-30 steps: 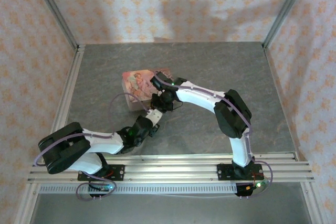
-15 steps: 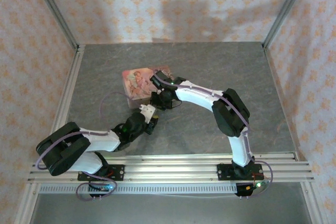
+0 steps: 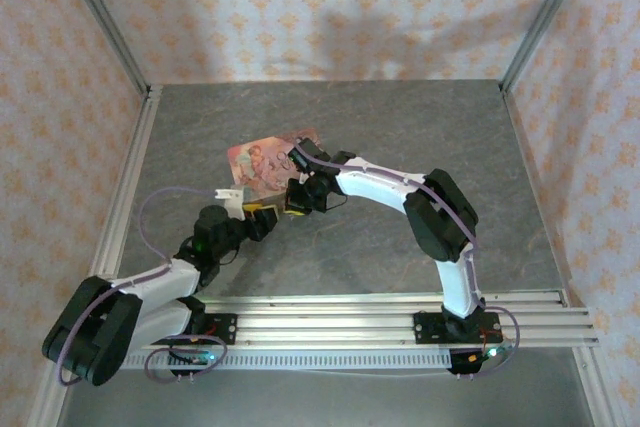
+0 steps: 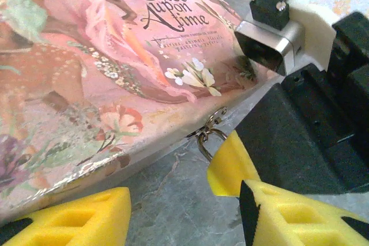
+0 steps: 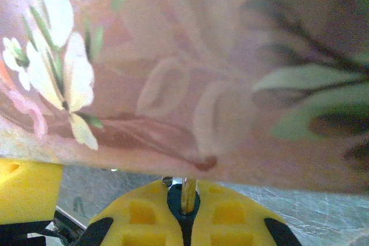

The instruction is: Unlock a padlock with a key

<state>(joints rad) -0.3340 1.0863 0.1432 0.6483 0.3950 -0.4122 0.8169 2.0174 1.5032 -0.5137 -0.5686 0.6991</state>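
Observation:
The padlock [image 4: 204,142] hangs from the hasp on the front of the pink tin [image 4: 104,56]. Its thin metal shackle shows; its body is covered by a yellow finger [image 4: 230,162] of my right gripper [image 3: 298,199]. In the right wrist view that gripper [image 5: 185,195] is shut, with a thin metal leg of the padlock [image 5: 188,188] standing up between its pads, close under the tin [image 5: 202,73]. My left gripper [image 4: 184,223] is open just in front of the tin's edge, with only grey table between its fingers [image 4: 69,217]. The key is hidden.
The pink tin [image 3: 265,162] lies mid-table, turned at an angle, with both grippers crowded at its near edge. My left gripper [image 3: 258,217] is just left of the right one. Metal rails [image 3: 130,187] and patterned walls border the grey table [image 3: 430,127].
My left arm has swung left and its gripper has moved left along the tin's near edge. The tin has turned slightly. The right gripper has stayed at the tin.

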